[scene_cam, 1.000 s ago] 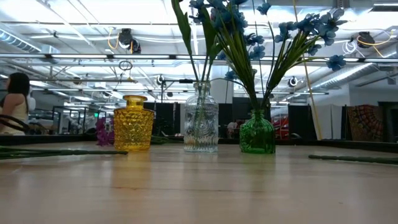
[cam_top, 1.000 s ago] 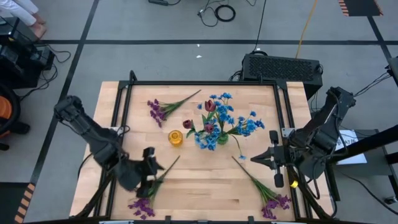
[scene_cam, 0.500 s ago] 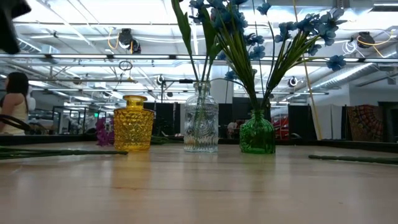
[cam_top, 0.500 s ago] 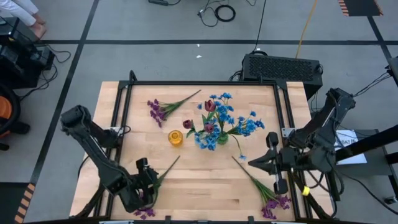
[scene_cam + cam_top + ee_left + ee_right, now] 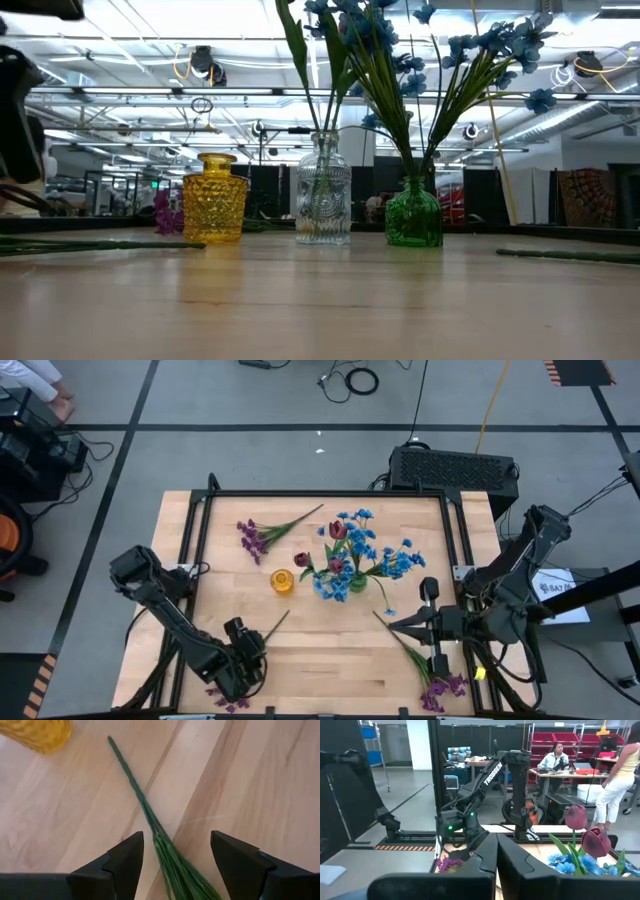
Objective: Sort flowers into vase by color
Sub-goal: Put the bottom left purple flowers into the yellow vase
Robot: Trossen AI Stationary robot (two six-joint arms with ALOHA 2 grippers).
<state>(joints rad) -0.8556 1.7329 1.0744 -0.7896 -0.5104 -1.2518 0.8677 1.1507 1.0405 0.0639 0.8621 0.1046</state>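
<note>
A purple flower sprig (image 5: 262,645) lies flat on the wooden table near its near left corner, with the blossoms (image 5: 228,702) at the near edge. My left gripper (image 5: 250,650) hangs just above its green stem (image 5: 161,851), pointing steeply down. It is open, one finger on each side of the stem, touching nothing. My right gripper (image 5: 396,625) is shut and empty, held level above the table's right half and pointing toward the vases. The yellow vase (image 5: 283,581) stands empty. The clear vase (image 5: 323,190) and the green vase (image 5: 413,212) hold blue and dark red flowers (image 5: 352,555).
A second purple sprig (image 5: 265,535) lies at the far left and a third (image 5: 428,668) at the near right, under my right arm. A black frame (image 5: 320,494) runs round the table. People (image 5: 615,775) stand and sit in the room beyond.
My left gripper has come down toward the table's near edge and rolled about its own axis. It now stands astride the near-left sprig's stem, still open. My right gripper has drifted a little toward the table's middle. The flowers have not moved.
</note>
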